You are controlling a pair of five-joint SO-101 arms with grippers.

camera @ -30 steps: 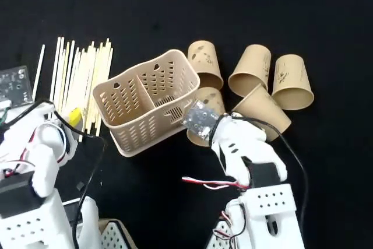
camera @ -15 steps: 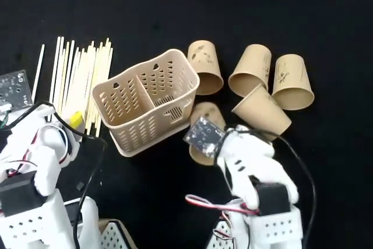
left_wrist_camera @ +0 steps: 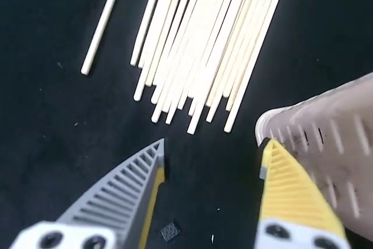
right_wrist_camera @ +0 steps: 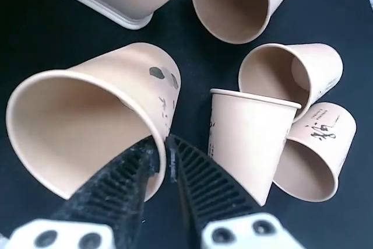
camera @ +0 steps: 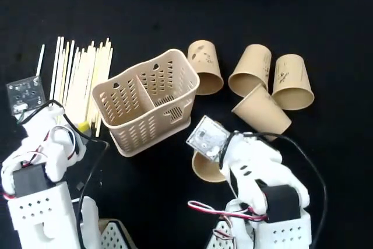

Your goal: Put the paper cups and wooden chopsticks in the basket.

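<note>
The right tool (right_wrist_camera: 166,144) is clenched on the wall of a tan paper cup (right_wrist_camera: 87,121), pinching it close to the rim. From the high view, that cup (camera: 207,167) sits tipped on its side just in front of the near corner of a beige perforated plastic basket (camera: 148,129), apart from it. Whether it rests on the black tabletop (camera: 175,21) or hangs above it cannot be told.

Four more tan paper cups lie on their sides beyond and beside the basket: one (camera: 205,65) just next to its far corner, and three (camera: 250,69) (camera: 291,81) (camera: 262,112) clustered together farther off.

The left tool (left_wrist_camera: 213,144) is released, its jaws spread wide over bare tabletop, near the ends of a sheaf of pale wooden chopsticks (left_wrist_camera: 198,45). The sheaf lies flat beside the basket (left_wrist_camera: 326,132), with one single stick (camera: 39,68) a little apart from the rest.
</note>
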